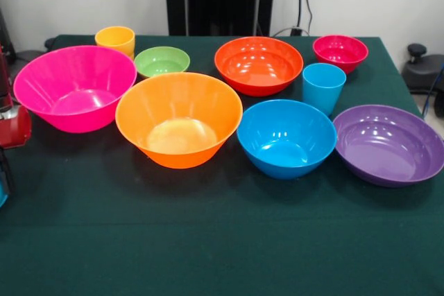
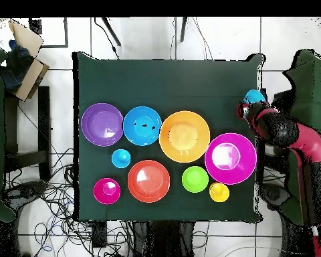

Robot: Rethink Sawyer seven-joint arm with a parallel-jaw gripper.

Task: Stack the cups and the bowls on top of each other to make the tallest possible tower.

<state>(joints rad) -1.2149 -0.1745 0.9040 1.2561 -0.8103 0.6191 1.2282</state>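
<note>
All pieces stand apart on the green table (image 1: 222, 240), none nested. In the front view the large pink bowl (image 1: 75, 88) is at the left. The large orange bowl (image 1: 179, 119), the blue bowl (image 1: 286, 136) and the purple bowl (image 1: 388, 143) run to the right of it. Behind them stand the yellow-orange cup (image 1: 115, 39), green bowl (image 1: 161, 61), red-orange bowl (image 1: 258, 65), light blue cup (image 1: 323, 86) and magenta bowl (image 1: 340, 52). In the overhead view my gripper (image 2: 249, 107) is just inside the table's right edge, next to the small teal bowl (image 2: 255, 97).
The red and black arm (image 2: 287, 134) lies along the table's right side in the overhead view and shows at the front view's left edge (image 1: 14, 126). Cables cover the floor round the table. A cardboard box (image 2: 26, 57) stands at the overhead view's upper left.
</note>
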